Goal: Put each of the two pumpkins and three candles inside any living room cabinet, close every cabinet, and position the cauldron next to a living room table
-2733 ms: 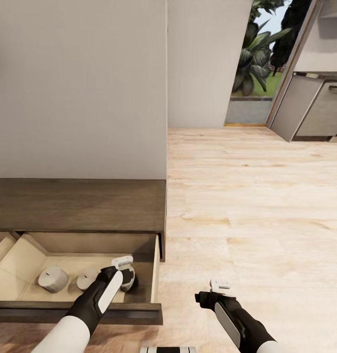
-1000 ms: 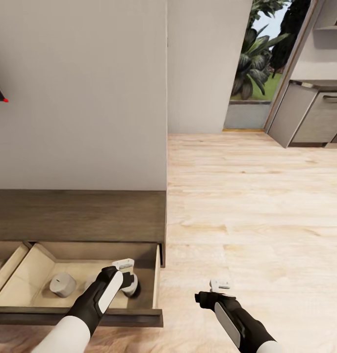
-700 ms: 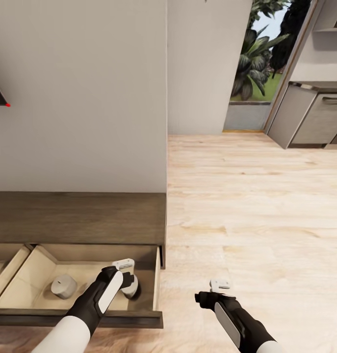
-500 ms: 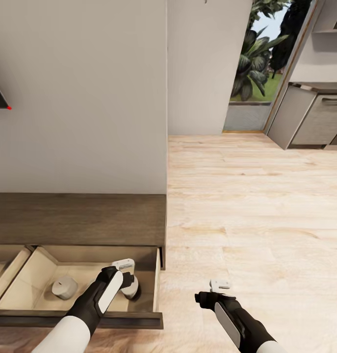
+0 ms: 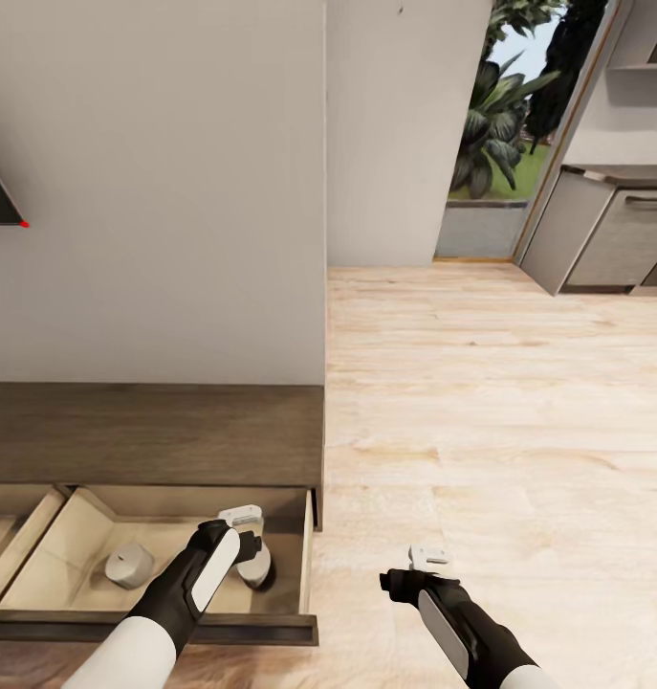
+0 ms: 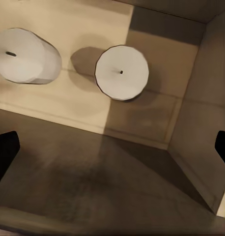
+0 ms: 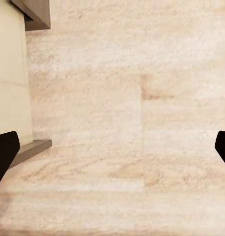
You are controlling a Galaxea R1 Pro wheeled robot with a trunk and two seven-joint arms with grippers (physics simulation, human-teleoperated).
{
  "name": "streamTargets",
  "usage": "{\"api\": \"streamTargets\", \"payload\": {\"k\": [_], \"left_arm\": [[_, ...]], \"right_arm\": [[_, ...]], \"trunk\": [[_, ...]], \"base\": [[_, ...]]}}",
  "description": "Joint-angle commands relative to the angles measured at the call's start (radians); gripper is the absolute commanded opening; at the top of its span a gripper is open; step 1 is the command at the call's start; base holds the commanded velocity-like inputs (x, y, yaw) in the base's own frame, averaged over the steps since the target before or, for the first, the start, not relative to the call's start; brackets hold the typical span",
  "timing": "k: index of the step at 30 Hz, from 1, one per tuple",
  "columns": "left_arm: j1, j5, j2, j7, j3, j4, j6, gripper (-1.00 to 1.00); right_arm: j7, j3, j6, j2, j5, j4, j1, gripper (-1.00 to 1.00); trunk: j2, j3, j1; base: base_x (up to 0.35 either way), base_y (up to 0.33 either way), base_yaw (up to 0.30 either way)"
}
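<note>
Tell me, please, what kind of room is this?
Probably a living room in a home: a low wooden cabinet stands against a plain wall, the floor is light wood, and a kitchen counter shows through an opening beyond.

Plain off-white wall [image 5: 156,191] spans 9 to 12 o'clock, ending at a vertical corner edge. Pale wood-plank floor [image 5: 500,383] runs from 12 to 5 o'clock. Open doorway [image 5: 505,124] at 1 o'clock, daylight and green leafy plants beyond. Grey kitchen cabinets [image 5: 615,239] at 2 o'clock. Dark triangular object with a red dot [image 5: 1,199] on the wall at 9 o'clock.
</note>
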Motion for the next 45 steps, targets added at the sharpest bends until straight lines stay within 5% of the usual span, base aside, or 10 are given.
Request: {"api": "streamTargets", "payload": {"k": [1,45], "left_arm": [[0.0,0.011,0.001,0.01,-0.003,-0.001,0.002,1.0],[-0.002,0.012,-0.003,0.01,-0.004,0.002,0.002,1.0]], "right_arm": [[-0.01,0.005,0.003,-0.001,-0.011,-0.002,-0.001,1.0],[-0.01,0.005,0.002,-0.002,-0.011,-0.002,-0.001,1.0]], "trunk": [[0.007,0.002,-0.004],[0.315,0.14,-0.173]], "base": [[0.0,0.0,0.0],[0.0,0.0,0.0]]}}
